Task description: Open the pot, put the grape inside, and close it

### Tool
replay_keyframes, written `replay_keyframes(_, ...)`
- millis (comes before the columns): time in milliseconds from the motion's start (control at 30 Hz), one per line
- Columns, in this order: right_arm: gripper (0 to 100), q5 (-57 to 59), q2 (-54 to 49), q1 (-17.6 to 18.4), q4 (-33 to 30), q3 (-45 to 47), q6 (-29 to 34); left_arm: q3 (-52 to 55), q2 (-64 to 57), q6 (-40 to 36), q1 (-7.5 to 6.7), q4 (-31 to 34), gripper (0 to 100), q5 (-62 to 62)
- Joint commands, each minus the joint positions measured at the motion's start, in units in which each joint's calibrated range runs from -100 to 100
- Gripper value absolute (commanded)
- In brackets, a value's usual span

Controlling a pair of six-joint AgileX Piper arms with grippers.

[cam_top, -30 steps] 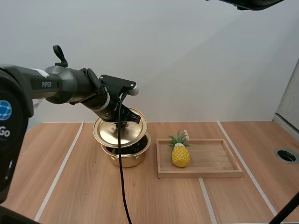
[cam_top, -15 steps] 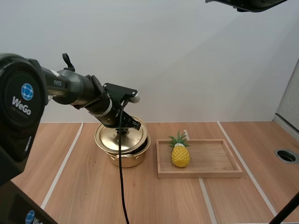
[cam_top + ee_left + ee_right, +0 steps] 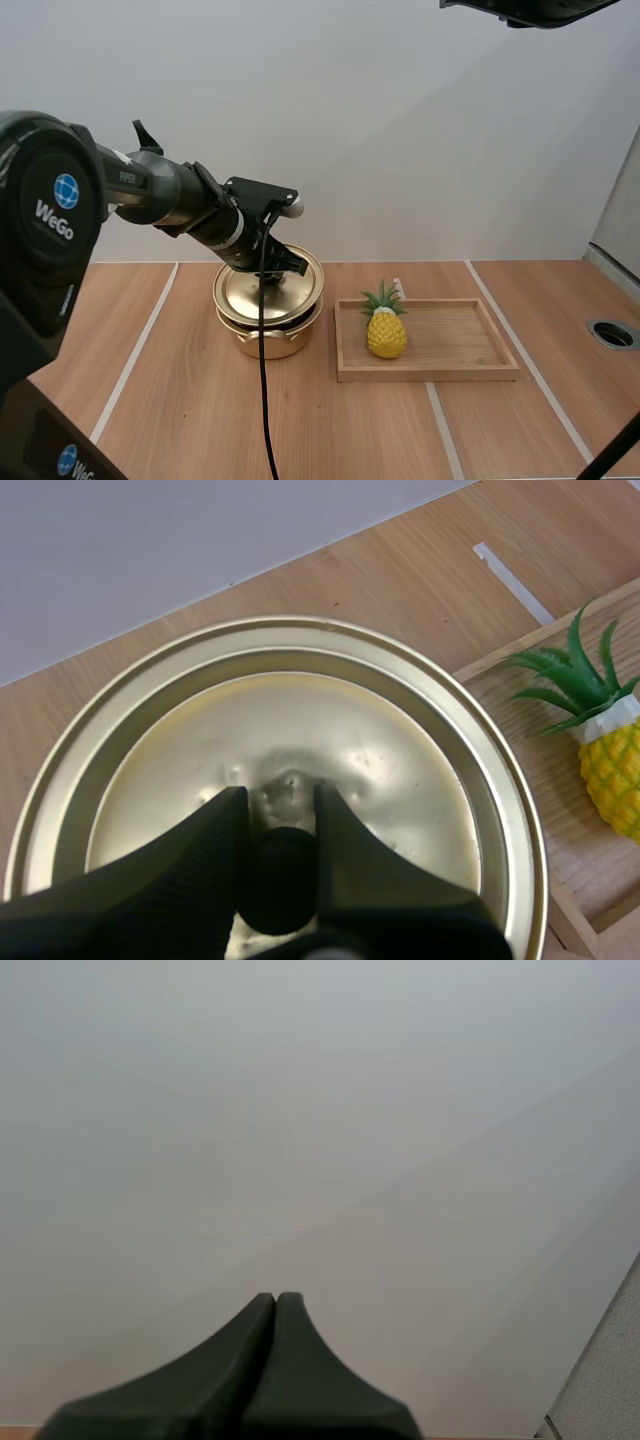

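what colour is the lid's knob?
Black knob on the shiny gold lid, pinched by the left gripper; the left wrist view shows it best.

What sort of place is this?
Probably a robot test lab, not a kitchen: a white-lined wooden table, a black robot arm gripping a shiny gold metal pot lid, a small yellow pineapple.

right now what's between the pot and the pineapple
In the high view, only a narrow strip of bare table and the wooden tray's pot-side rim lie between the pot and the pineapple, which stands inside the tray.
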Motion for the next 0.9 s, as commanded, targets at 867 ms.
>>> replay_keyframes(867,0,0.6,-0.7,-0.2,-0.8,0.1,0.1,0.1,5.0,-0.1,-0.14,1.7,0,1.5)
